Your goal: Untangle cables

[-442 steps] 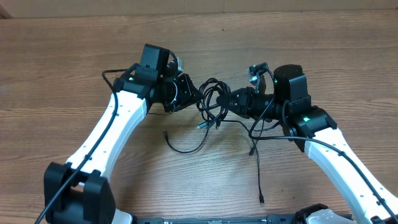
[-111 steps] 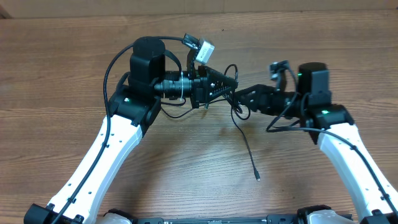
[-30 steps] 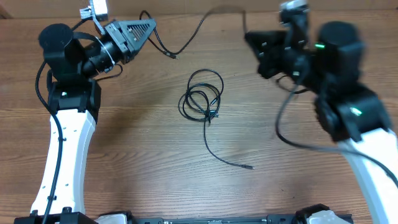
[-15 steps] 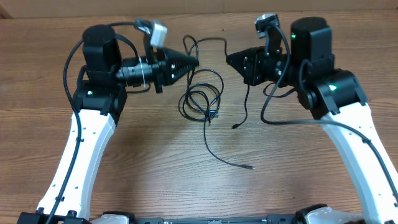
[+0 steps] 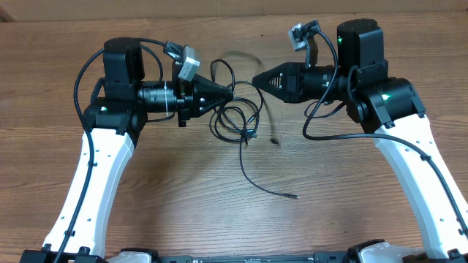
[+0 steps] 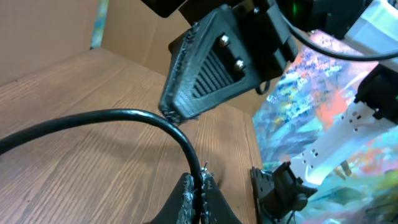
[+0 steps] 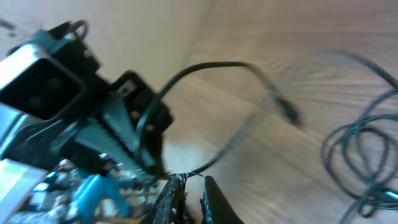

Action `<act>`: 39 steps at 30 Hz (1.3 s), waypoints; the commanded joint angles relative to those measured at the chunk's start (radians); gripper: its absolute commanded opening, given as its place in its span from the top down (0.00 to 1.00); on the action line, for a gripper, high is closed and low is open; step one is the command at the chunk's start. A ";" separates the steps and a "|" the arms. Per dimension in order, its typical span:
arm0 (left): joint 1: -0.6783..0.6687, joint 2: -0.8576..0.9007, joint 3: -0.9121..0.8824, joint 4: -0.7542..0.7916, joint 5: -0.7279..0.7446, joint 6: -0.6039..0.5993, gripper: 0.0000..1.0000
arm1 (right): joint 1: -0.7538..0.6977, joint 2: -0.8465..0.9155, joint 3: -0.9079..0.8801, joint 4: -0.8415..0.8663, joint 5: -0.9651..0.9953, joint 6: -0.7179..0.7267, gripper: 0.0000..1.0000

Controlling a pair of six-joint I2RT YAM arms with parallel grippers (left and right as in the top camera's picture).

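Observation:
One thin black cable [image 5: 235, 117] lies coiled on the wooden table, its tail running to a plug [image 5: 292, 196]; the right wrist view shows this coil [image 7: 360, 143] too. My left gripper [image 5: 229, 93] points right above the coil. It is shut [image 6: 200, 180] on a second cable [image 6: 124, 118], which arcs up and away. My right gripper [image 5: 256, 79] faces it tip to tip, a little apart. Its jaws [image 7: 193, 183] stand slightly open, with that cable [image 7: 205, 65] only brushing one fingertip. The cable's plug end [image 7: 289, 113] is blurred in mid-air.
Both white arms reach in from the near table edge [image 5: 234, 257], with thick black arm wires looping beside each wrist. A cardboard wall [image 6: 50, 31] stands along the far side. Bare wood [image 5: 183, 197] lies between the arms.
My right gripper has turned to point left at the left gripper, and its jaws have parted. The lifted cable has slipped from the right jaws and swings. The left gripper rose higher above the table.

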 commanded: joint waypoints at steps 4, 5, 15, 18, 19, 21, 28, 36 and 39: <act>-0.034 -0.009 0.009 -0.004 0.007 0.068 0.96 | -0.001 0.006 0.003 0.005 -0.087 0.122 0.88; -0.045 -0.009 0.009 -0.005 -0.004 0.067 0.96 | -0.001 0.006 0.003 0.005 -0.087 0.123 0.85; -0.090 -0.009 0.009 -0.005 -0.072 0.068 0.96 | -0.001 0.006 0.003 -0.003 -0.086 0.144 0.64; -0.091 -0.009 0.009 -0.005 -0.072 0.068 0.96 | -0.001 0.006 0.003 -0.002 -0.072 0.183 0.65; -0.092 -0.009 0.009 -0.005 -0.072 0.068 0.96 | -0.001 0.006 0.003 0.000 -0.072 0.183 0.65; -0.097 -0.009 0.009 -0.005 -0.071 0.068 0.96 | 0.000 0.006 0.003 0.001 -0.072 0.182 0.65; -0.121 -0.009 0.009 -0.005 -0.072 0.068 0.96 | 0.027 0.012 0.003 -0.011 0.040 0.183 0.87; -0.120 -0.009 0.009 -0.031 -0.090 0.071 0.82 | 0.026 0.016 0.003 -0.124 0.248 0.182 0.96; -0.120 -0.009 0.009 -0.076 -0.163 0.070 0.46 | 0.024 0.016 0.003 -0.248 0.368 0.182 0.96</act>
